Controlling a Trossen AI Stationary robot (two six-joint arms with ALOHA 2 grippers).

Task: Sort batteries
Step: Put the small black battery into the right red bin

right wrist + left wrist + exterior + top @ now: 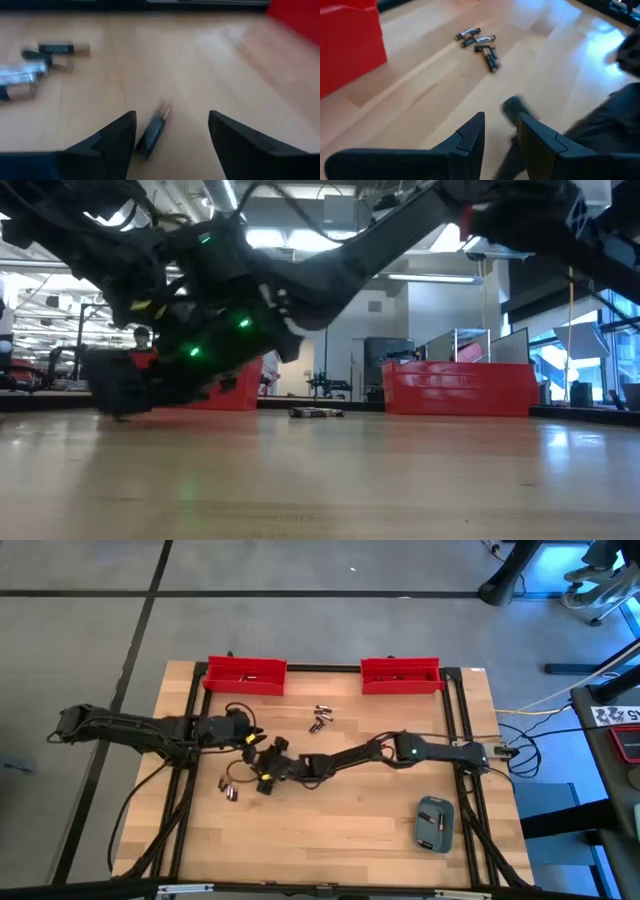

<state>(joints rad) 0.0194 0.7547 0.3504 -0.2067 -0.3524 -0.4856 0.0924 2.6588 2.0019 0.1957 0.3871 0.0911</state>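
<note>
Overhead looks down; low level across table (400, 480) (wrists close, forward)

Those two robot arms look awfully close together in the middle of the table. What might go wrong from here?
1. The left pincer and right pincer work side by side; they might bump each other.
2. The right pincer stands open around a single battery lying slantwise between its fingers; closing could flick it away rather than grip it.
3. Loose batteries lie in a small cluster on the bare wooden table; a nudge could set them rolling.
</note>
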